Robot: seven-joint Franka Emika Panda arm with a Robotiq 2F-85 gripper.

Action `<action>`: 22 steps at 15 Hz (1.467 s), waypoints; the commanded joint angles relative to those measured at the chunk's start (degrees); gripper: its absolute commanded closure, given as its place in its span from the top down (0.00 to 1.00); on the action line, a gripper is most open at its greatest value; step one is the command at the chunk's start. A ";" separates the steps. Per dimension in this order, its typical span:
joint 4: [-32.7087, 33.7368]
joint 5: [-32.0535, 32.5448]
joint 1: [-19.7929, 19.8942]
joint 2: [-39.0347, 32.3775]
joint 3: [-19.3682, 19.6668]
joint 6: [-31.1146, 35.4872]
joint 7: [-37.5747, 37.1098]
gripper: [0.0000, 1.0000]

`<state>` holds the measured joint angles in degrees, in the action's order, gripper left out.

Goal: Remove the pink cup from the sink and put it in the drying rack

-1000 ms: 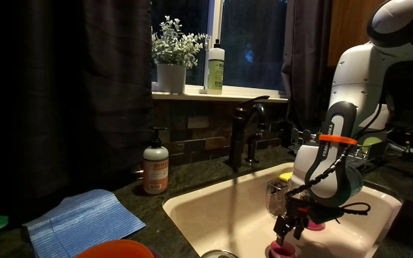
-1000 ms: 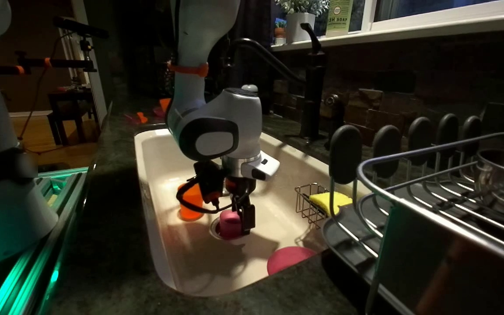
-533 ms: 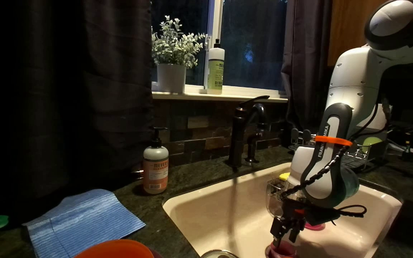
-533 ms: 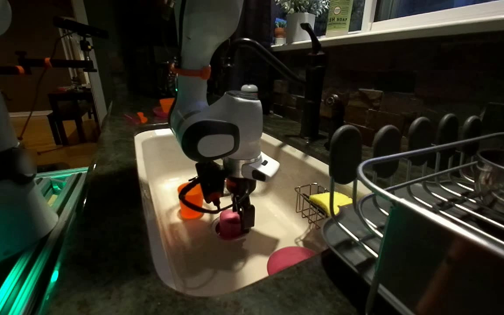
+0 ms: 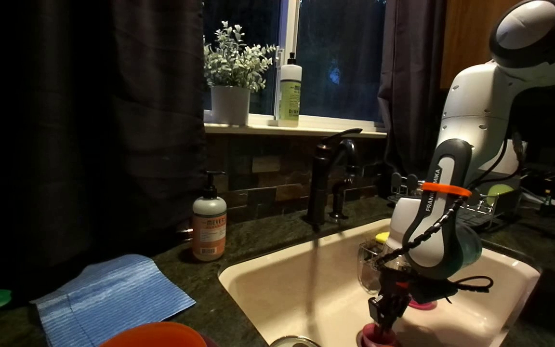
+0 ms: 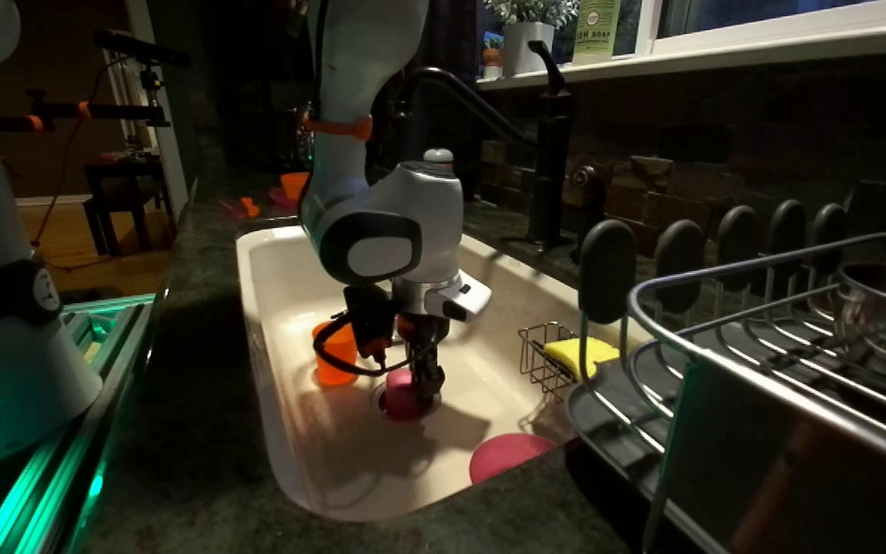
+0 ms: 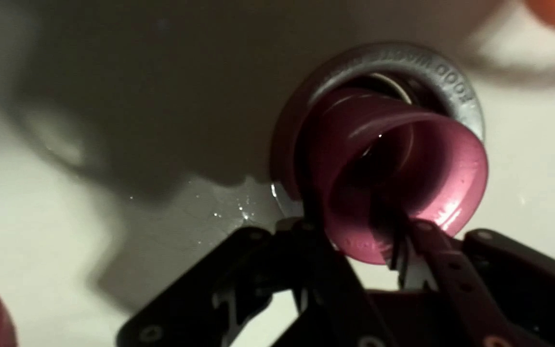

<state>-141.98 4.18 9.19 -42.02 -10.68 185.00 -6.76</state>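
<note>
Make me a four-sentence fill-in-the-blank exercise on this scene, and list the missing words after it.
1. The pink cup stands at the metal-ringed ____ of the sink.
2. The gripper has one finger inside that cup and the other ____ it.
3. The sponge is coloured ____.
4. The cloth on the counter is coloured ____.

Missing words: drain; outside; yellow; blue.
</note>
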 commanded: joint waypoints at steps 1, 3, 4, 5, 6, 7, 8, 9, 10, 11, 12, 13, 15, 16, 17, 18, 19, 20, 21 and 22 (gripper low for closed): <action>1.11 -2.21 -0.42 -0.58 -0.47 -2.16 1.39 0.02; 1.18 -2.39 -0.63 -0.59 -0.39 -2.63 1.44 0.00; 1.21 -2.59 -0.80 -0.53 -0.05 -3.16 1.58 0.00; 1.16 -2.74 -0.97 -0.43 0.00 -3.27 1.57 0.01; 1.12 -2.80 -0.96 -0.28 -0.12 -3.23 1.57 0.01; 0.99 -2.84 -0.90 -0.06 -0.27 -3.22 1.61 0.01; 0.85 -2.87 -0.83 0.15 -0.43 -3.25 1.68 0.01; 0.56 -2.88 -0.99 0.59 -0.43 -3.22 1.69 0.01; 0.28 -3.01 -1.12 0.98 -0.43 -3.19 1.59 0.01; -0.19 -3.02 -0.73 1.49 -0.86 -3.28 1.64 0.01; -0.72 -3.18 -1.07 2.23 -0.76 -3.23 1.48 0.01; -1.12 -3.21 -0.85 2.73 -1.08 -3.30 1.49 0.01; -1.94 -3.52 -1.49 4.10 -0.98 -4.17 1.17 0.01; -2.46 -3.77 -2.48 5.09 -0.51 -4.60 0.92 0.01; -2.71 -3.92 -2.77 5.85 -0.56 -5.32 0.93 0.01; -2.88 -4.25 -3.69 6.67 -0.05 -6.01 0.69 0.01; -2.91 -4.71 -5.18 7.44 0.87 -6.95 0.21 0.01; -3.09 -5.02 -5.85 8.08 1.01 -7.46 0.13 0.01; -3.25 -5.40 -7.21 8.75 1.67 -7.88 -0.08 0.01; -3.34 -5.65 -8.19 9.16 2.18 -8.07 -0.11 0.01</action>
<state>-143.27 1.02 5.27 -36.00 -9.47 179.31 -5.96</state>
